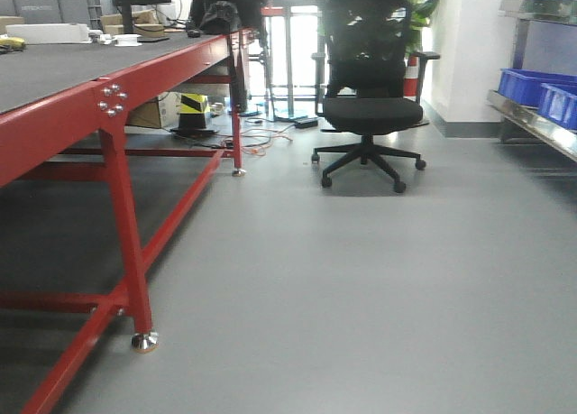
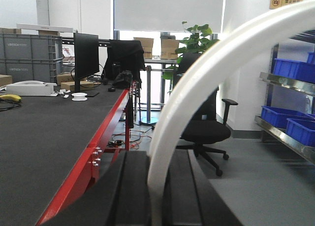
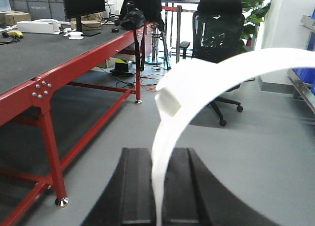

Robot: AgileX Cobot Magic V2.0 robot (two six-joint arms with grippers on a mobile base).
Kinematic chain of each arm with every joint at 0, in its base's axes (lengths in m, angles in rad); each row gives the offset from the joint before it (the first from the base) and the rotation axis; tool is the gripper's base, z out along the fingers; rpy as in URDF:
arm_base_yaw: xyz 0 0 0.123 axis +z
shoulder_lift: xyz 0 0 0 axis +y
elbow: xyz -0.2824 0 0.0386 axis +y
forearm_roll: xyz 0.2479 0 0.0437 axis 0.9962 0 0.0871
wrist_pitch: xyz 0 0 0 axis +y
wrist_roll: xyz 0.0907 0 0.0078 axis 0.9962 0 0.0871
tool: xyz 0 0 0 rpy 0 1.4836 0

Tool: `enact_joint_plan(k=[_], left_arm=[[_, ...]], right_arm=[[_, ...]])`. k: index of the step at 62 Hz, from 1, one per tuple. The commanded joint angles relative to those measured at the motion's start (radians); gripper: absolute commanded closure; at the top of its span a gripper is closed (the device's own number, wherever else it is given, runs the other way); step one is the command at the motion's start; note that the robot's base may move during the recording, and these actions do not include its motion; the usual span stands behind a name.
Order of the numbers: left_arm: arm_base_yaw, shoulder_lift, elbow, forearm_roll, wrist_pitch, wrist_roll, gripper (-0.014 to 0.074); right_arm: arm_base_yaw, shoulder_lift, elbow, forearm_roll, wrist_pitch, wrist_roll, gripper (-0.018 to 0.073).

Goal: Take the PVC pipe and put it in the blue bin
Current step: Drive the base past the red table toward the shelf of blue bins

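Observation:
The PVC pipe does not show in any view. A long curved flat white strip (image 2: pixel 197 73) rises in front of the black fingers of my left gripper (image 2: pixel 160 159), which is shut on nothing. The strip arcs up to the right. My right gripper (image 3: pixel 158 154) is likewise shut on nothing, behind a white curved strip (image 3: pixel 221 73), which has a raised blocky step (image 3: pixel 167 95) along it. Blue bins (image 1: pixel 541 94) sit on a metal shelf at the right. They also appear as blue bins (image 2: pixel 290 71) in the left wrist view. Neither arm appears in the front view.
A long red-framed table (image 1: pixel 117 98) with a black top runs along the left, with a monitor and boxes at its far end. A black office chair (image 1: pixel 370 107) stands on the grey floor ahead. Cables (image 1: pixel 257 139) lie under the table's far leg.

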Motion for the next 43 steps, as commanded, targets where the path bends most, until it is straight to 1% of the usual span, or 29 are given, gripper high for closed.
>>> enact_joint_plan(k=[1, 43], left_arm=[[0.0, -0.005, 0.0, 0.0, -0.028, 0.002, 0.0707], [0.0, -0.005, 0.0, 0.0, -0.028, 0.002, 0.0707]], right_arm=[[0.0, -0.005, 0.001, -0.001, -0.027, -0.003, 0.0721], [0.0, -0.005, 0.001, -0.001, -0.027, -0.003, 0.0721]])
